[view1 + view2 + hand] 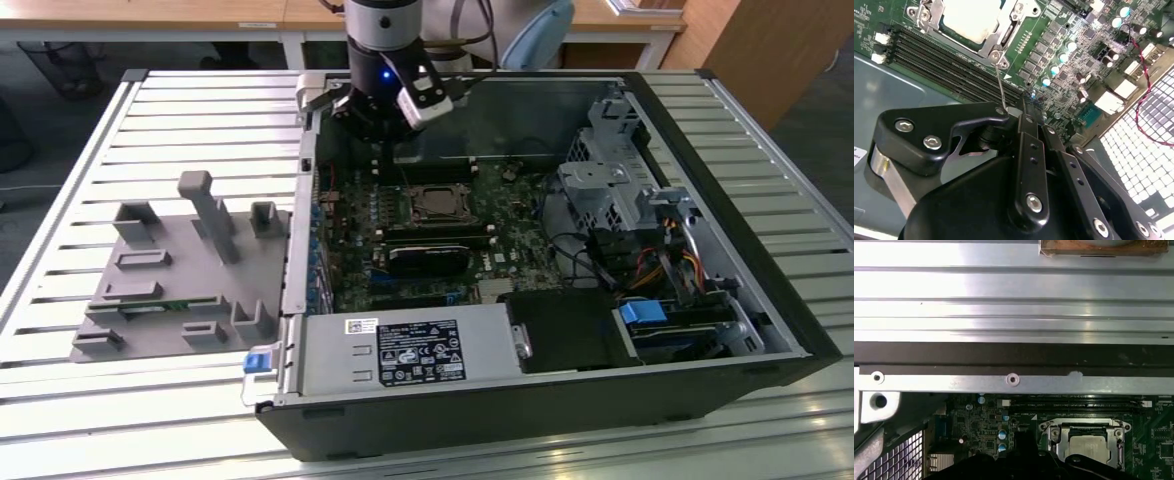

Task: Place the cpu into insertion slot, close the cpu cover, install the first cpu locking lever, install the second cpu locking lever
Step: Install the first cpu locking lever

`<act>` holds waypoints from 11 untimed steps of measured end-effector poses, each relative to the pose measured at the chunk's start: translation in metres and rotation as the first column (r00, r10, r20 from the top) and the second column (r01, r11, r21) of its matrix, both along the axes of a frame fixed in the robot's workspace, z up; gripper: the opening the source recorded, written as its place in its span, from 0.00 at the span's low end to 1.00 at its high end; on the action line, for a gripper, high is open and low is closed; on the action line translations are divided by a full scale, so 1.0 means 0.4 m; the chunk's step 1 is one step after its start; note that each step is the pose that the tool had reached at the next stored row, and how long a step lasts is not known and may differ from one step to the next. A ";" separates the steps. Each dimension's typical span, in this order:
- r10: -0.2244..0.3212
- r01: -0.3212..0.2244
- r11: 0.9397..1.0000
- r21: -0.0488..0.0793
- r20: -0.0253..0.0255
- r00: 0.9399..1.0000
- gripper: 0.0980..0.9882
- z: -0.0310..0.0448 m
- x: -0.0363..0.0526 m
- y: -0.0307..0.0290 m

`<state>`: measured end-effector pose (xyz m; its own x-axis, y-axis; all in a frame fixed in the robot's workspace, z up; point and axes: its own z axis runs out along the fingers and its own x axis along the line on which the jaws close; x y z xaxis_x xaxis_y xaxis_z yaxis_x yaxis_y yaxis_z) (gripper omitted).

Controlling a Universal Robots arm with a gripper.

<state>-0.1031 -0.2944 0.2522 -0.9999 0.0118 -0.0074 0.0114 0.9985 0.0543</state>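
Note:
The cpu [435, 205] lies flat in the insertion slot on the green motherboard, its silver top [971, 20] bright in the second wrist view. The cpu cover [999, 35] lies down around it as a silver frame, which the first wrist view shows around the chip [1089, 447]. A thin wire locking lever [1000, 82] rises from the socket's corner to my gripper [1021, 111]. The black fingers are together at the lever's upper end, and they hide its tip. In the exterior view my gripper [386, 160] hangs just behind the socket, inside the open case.
Long black memory slots [944, 65] run beside the socket. The case's metal wall [1014, 380] stands close behind the gripper. A drive cage [607, 190] and cables [667, 265] fill the exterior view's right, the power supply [400, 350] the front. A grey fixture [174, 270] sits outside on the slatted table.

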 end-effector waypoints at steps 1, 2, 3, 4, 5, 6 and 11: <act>0.000 0.000 1.000 0.000 0.000 1.000 0.01 0.000 0.001 0.001; 0.000 0.000 1.000 0.000 0.000 1.000 0.01 0.000 0.004 0.001; 0.000 0.000 1.000 0.000 0.000 1.000 0.01 0.000 0.007 0.001; 0.000 0.000 1.000 0.000 0.000 1.000 0.01 0.000 0.011 0.001; 0.000 0.000 1.000 0.000 0.000 1.000 0.01 -0.001 0.016 0.001; 0.000 0.000 1.000 0.000 0.000 1.000 0.01 -0.001 0.021 0.001; 0.000 0.000 1.000 0.000 0.000 1.000 0.01 -0.002 0.052 0.001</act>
<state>-0.0823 -0.2941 0.2516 -0.9999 0.0117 -0.0073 0.0112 0.9985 0.0543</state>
